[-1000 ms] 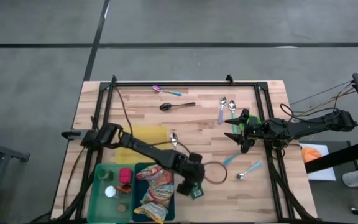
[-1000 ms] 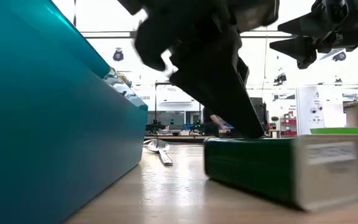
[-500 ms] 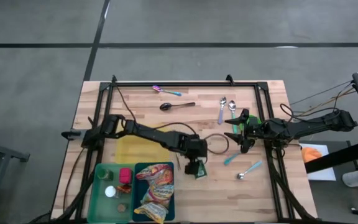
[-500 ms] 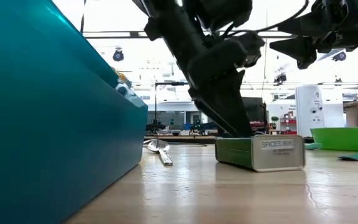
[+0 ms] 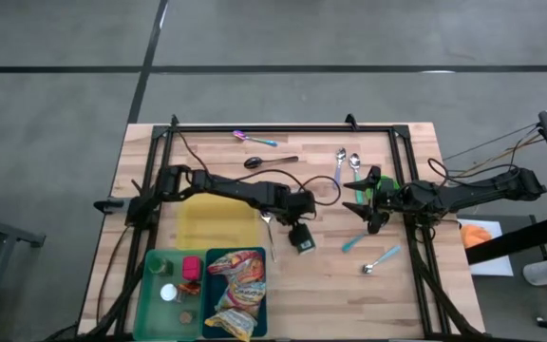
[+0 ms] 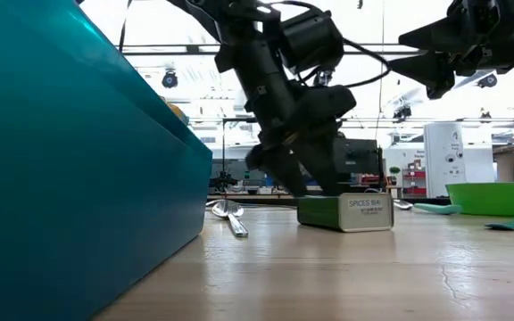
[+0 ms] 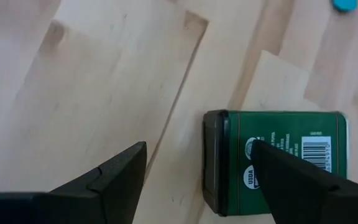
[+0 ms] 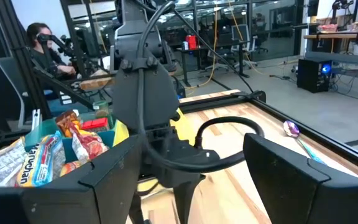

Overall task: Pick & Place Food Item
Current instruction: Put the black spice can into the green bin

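A green spice tin (image 5: 303,239) lies flat on the wooden table (image 5: 368,304) near its middle, a white label on the end facing the near edge (image 6: 369,213). My left gripper (image 5: 297,224) points steeply down over the tin's far end and is open. One finger is on the tin, and the other (image 7: 117,177) stands over bare wood beside it. My right gripper (image 5: 367,203) hangs level and open above the table's right side, touching nothing. My left gripper meets the tin with one finger (image 7: 291,180) only, on its labelled top face (image 7: 244,152) near the far end. The finger slants down from above, from the table's left side. The tin lies flat on the wood and is not between the fingers.
A teal bin (image 5: 237,296) of snack packets and a green bin (image 5: 164,293) stand at the near left, a yellow mat (image 5: 215,223) beyond them. Several spoons lie about: a black one (image 5: 270,161), two metal ones (image 5: 346,163), a teal one (image 5: 353,243). A green bowl (image 6: 493,198) sits at the right.
My left gripper has swung from beside the teal bin toward the table's far edge and has rolled about its own axis, staying open. The tin has slid with it along the wood, flat all the way, and now lies well clear of the bin.
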Action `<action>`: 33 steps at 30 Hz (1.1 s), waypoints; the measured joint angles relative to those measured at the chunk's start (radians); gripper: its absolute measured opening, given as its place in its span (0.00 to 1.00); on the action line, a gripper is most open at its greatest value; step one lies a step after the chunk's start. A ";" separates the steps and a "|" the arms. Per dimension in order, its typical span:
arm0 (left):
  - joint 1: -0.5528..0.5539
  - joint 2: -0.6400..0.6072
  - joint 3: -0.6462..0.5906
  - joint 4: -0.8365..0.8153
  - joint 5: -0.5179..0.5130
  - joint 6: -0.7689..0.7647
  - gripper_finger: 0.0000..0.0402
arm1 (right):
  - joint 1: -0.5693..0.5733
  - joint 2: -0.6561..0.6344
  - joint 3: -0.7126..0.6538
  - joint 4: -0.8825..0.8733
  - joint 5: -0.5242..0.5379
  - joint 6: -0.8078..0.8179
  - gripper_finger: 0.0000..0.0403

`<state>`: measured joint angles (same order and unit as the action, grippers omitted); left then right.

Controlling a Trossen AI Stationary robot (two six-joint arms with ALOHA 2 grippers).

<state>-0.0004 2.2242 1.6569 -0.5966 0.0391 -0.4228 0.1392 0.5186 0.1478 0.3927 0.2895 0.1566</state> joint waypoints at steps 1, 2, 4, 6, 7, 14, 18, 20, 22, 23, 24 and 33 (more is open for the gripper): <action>0.000 0.000 0.000 -0.007 0.003 -0.022 0.72 | 0.000 0.000 0.000 0.000 0.000 0.000 0.70; 0.000 0.000 0.000 -0.013 0.004 -0.039 0.72 | 0.000 0.000 0.000 0.000 0.000 0.000 0.70; 0.000 0.000 0.001 -0.025 0.008 -0.069 0.72 | 0.000 0.000 0.000 0.000 0.000 0.000 0.70; 0.001 -0.001 0.000 -0.042 0.026 -0.115 0.72 | 0.000 0.000 0.000 0.000 0.000 0.000 0.70; 0.002 -0.001 0.000 -0.051 0.035 -0.141 0.72 | 0.000 0.000 0.000 0.000 0.000 0.000 0.70; 0.003 -0.012 0.004 -0.069 0.047 -0.165 0.72 | 0.000 0.000 0.000 0.000 -0.001 0.000 0.70; -0.001 -0.042 0.006 -0.092 0.043 -0.145 0.72 | 0.000 0.000 0.000 0.000 -0.001 0.000 0.70; -0.004 -0.073 0.006 -0.093 0.043 -0.106 0.72 | 0.000 0.000 0.000 0.001 -0.001 0.000 0.70; -0.007 -0.111 0.006 -0.093 0.045 -0.053 0.72 | 0.000 0.000 0.000 0.001 -0.001 0.000 0.70; -0.010 -0.122 0.006 -0.091 0.047 -0.019 0.72 | 0.000 0.000 0.000 0.001 -0.001 0.000 0.70; -0.014 -0.138 0.006 -0.090 0.047 0.019 0.72 | 0.000 0.000 0.000 0.001 -0.001 0.000 0.70; -0.084 -0.224 0.003 -0.100 0.008 0.448 0.72 | 0.000 0.000 0.000 0.000 -0.001 0.000 0.70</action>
<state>-0.0845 2.0004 1.6604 -0.6970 0.0473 0.0249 0.1390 0.5190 0.1478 0.3931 0.2886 0.1566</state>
